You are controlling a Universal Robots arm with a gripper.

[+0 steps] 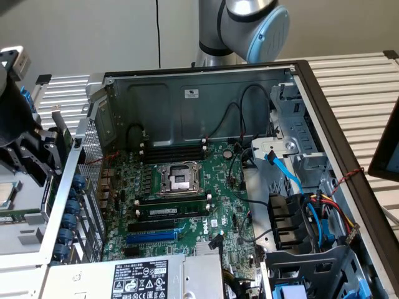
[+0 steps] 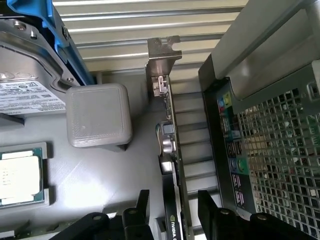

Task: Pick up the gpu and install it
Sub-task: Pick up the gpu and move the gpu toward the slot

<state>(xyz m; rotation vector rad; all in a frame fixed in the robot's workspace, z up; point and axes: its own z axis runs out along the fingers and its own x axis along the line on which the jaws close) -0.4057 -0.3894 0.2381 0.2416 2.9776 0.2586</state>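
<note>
Just outside the computer case's (image 2: 270, 140) perforated rear wall, the gripper (image 2: 174, 200) stands released, its fingers spread on either side of the gpu (image 2: 172, 150) without touching it, and the gpu stands on edge alongside that wall with its silver bracket (image 2: 162, 52) farthest away.

We note gpu (image 2: 175, 165): dull silver metal end bracket, green board edge, glossy black shroud. Claw (image 2: 174, 196) fingers (image 2: 141, 211) matt black, material unclear to us. Grey block (image 2: 97, 115) – matt plastic, finely ridged. Processor (image 2: 17, 177) lid brushed metal, soft sheen. Case wall (image 2: 275, 145) – perforated sheet metal, grey, slightly shiny. Table (image 2: 150, 25) ribbed, pale, satin. Motherboard (image 1: 181, 187) green, lacquered look.
</note>
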